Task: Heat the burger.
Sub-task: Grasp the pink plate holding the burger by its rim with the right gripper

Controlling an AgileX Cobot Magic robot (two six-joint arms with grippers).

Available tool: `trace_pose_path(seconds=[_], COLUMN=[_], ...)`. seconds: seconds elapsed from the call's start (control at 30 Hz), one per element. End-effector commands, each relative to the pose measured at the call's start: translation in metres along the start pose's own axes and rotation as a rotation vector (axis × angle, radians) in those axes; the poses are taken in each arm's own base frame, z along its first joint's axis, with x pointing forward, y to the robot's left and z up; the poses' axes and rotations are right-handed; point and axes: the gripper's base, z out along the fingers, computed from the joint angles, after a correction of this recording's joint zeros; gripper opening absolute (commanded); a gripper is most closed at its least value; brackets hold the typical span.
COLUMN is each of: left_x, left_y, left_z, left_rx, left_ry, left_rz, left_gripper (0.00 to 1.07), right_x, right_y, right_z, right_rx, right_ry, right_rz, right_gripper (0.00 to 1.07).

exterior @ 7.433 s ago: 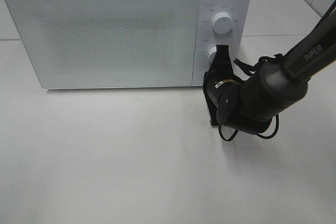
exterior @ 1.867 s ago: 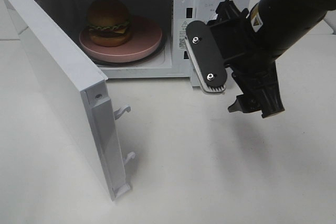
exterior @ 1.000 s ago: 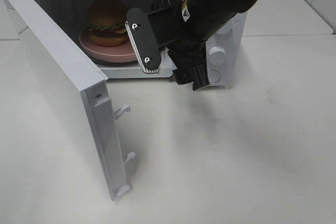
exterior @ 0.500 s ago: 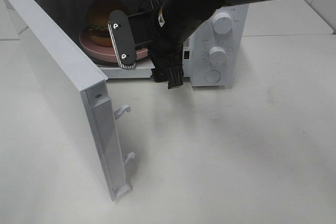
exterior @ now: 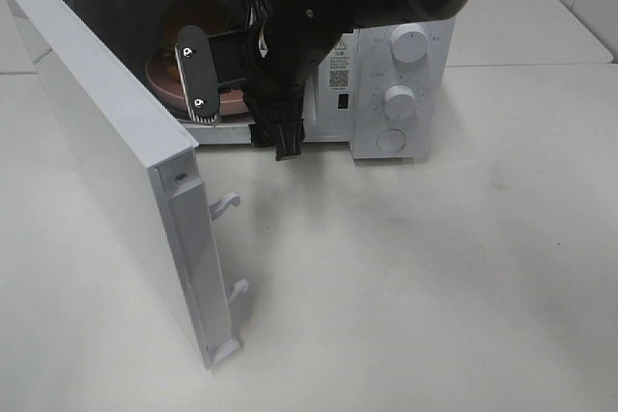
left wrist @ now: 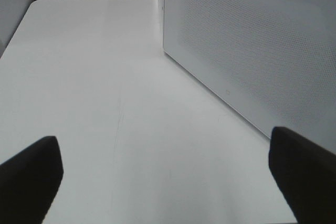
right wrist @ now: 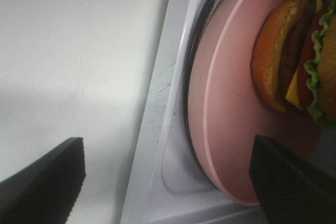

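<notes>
white microwave (exterior: pixel 406 74) fills my overhead view, its door (exterior: pixel 126 171) swung wide. inside i see the pink plate (right wrist: pixel 226 124) with the burger (right wrist: pixel 294 61) on it, lying flat. my right gripper (exterior: pixel 237 103) sits at the cavity mouth, jaws spread, holding nothing. my left gripper (left wrist: pixel 168 174) is also spread, over bare table (left wrist: pixel 105 103).

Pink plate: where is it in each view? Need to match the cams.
Exterior high: plate sits inside the open microwave, upper left, mostly hidden behind the right gripper.
Left wrist: not in view; only the door's outside and table.
Right wrist: plate fills the right half, burger on it.
Shared landmark: the microwave.
</notes>
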Motion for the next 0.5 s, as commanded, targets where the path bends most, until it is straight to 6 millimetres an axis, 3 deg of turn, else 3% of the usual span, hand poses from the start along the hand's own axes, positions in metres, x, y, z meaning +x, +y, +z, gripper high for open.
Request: trace_pose_path(seconds=[0.03, 0.5], left_x=[0.001, 0.001], left_y=[-0.001, -0.001], left_z=[0.000, 0.000], left_rx=[0.013, 0.013], left_ry=[-0.003, -0.003], left_rz=[-0.008, -0.008], left_gripper=[1.00, 1.00], right_x=[-0.003, -0.011], right_y=[-0.003, -0.013], right_z=[0.005, 0.036], right_rx=[0.003, 0.000], right_ry=[0.000, 0.012], right_rz=[0.028, 0.068], right_gripper=[0.82, 0.79])
